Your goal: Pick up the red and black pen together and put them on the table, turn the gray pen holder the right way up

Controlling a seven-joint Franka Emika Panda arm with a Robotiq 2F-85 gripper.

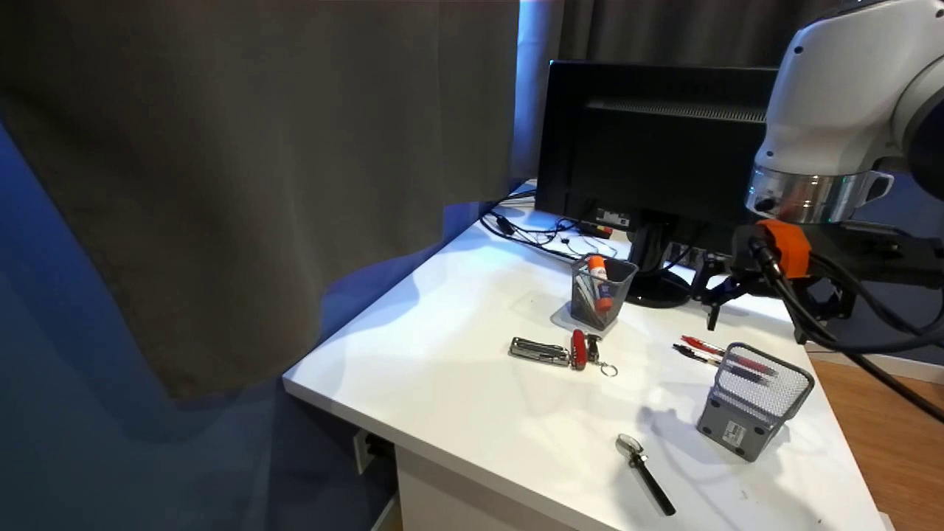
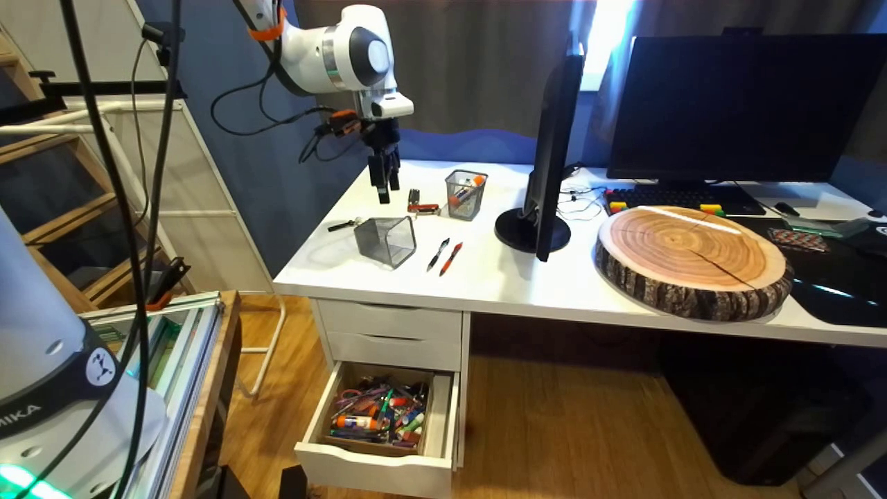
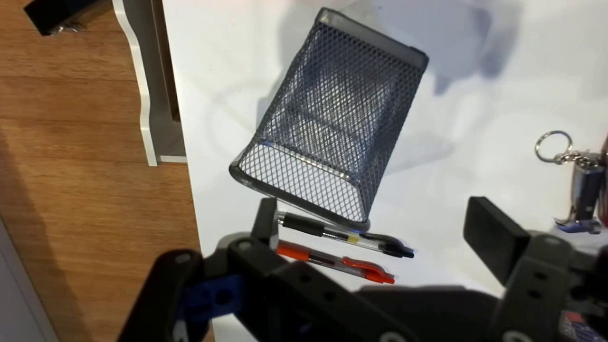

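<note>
Jaws spread wide, the gripper (image 1: 757,332) hangs above the table (image 1: 442,369), where a monitor (image 1: 656,140) stands. The gray holder (image 3: 332,104) lies on its side near a table edge. Another mesh cup (image 1: 588,313) stands upright (apart from it, nearer the monitor). Just beside the holder's mouth, on the table, lie the black pen (image 3: 349,238) and, just beyond, the red pen (image 3: 337,263). A white label (image 1: 734,433) shows on the holder's base.
</note>
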